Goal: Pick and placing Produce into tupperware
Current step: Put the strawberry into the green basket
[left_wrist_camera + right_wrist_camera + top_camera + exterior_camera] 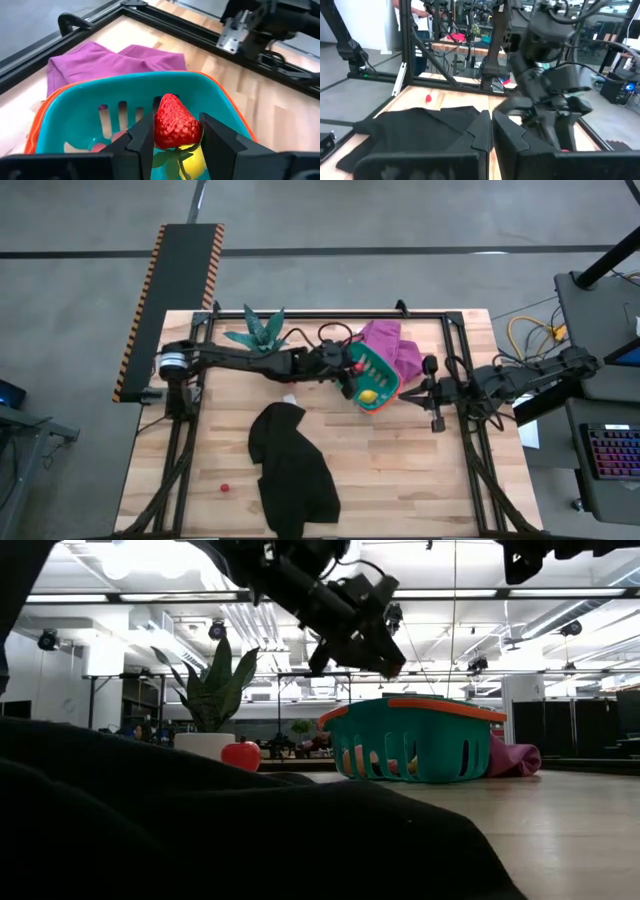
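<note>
The left gripper point(172, 145) hung over the tub point(377, 377), its fingers point(142, 137) clamped on a strawberry point(173, 122) that sat upright between them, tip up, leaves at its base. Directly below the strawberry, inside the tub, lay a yellow fruit point(369, 395), and farther in beneath the gripper a pinkish piece point(100, 147) showed against the teal floor near the pale slots in the far wall. In the low view the left gripper point(372, 652) was above the tub's orange rim point(420, 703), clear of it, not touching. Beyond the tub from the gripper lay a purple cloth point(107, 62), bunched against the tub's far side. The right gripper point(436, 395) waited just past the tub's other side, high over the bare wood, its fingers point(485, 132) pressed together with nothing between them. Behind the left arm stood a potted plant point(258, 331). On the near side of the left gripper a black cloth point(290, 465) was spread over the table point(420, 470), and past it, well apart from both grippers, a small red piece point(225, 488) lay alone on the wood. In the low view a red fruit point(241, 754) sat in front of the plant's white pot point(205, 745), well short of the tub.
</note>
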You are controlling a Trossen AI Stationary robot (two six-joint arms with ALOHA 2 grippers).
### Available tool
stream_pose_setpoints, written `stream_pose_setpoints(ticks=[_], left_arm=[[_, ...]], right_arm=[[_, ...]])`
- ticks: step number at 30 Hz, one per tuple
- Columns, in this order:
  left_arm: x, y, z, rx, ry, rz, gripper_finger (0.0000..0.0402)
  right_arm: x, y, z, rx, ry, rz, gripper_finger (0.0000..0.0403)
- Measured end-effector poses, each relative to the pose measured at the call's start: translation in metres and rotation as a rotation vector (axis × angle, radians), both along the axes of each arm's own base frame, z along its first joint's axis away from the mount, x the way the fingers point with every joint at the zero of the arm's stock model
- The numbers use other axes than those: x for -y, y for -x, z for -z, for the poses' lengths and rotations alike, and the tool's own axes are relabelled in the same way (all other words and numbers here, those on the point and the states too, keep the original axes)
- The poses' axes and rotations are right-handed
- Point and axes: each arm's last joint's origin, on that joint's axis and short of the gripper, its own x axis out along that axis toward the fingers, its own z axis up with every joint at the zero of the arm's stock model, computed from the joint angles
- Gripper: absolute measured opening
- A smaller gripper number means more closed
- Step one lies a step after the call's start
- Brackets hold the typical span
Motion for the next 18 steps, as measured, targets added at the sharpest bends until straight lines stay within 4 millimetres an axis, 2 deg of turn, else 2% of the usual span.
stream_pose_setpoints(ticks=[10,18], left_arm=[[-0.020,-0.021,0.028,-0.044,0.001,-0.108,0.0111],[-0.027,-0.026,0.039,-0.063,0.002,-0.123,0.0111]], right_arm=[[0.000,0.000,0.003,-0.013,0.009,-0.005,0.0011],[0.000,0.000,0.004,-0.021,0.015,-0.005,0.0011]])
